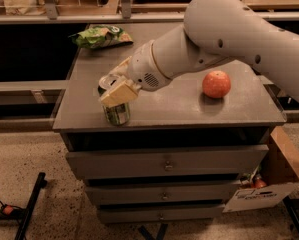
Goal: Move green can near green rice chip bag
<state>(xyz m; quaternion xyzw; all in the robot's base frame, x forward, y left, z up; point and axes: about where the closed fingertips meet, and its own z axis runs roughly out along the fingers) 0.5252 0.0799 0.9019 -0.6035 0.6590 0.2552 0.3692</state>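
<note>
At the back-left corner of the counter [189, 111] lies the green rice chip bag [100, 36], flat and crumpled, with nothing touching it. That is the goal spot. Front-left corner: green can [117, 114] stands close to the front edge, well apart from the bag, silver top showing, maybe leaning a little.

Step in hand, as I judge it: secure the hold, then lift and carry toward the back. To do it well:
- raise the can straight up first, since it sits close to the front edge and a sideways drag could tip it off
- travel along the left side toward the back-left corner
- keep the can upright
- set it down just beside the bag, not on the foil, so the bag is not pushed off the back
- let go only once the base is flat on the counter

The gripper [118, 81] is at the can's top, reaching in from the right. Jaws are partly open and still closing around the upper part of the can. The near fingertip [120, 93] lies against the can's front wall, and the other finger sits behind the rim, partly hidden. Grip would be high on the can, so it may swing.

Right half: an orange fruit [216, 84] sits under the arm [229, 29], well apart from the can and out of the path.
</note>
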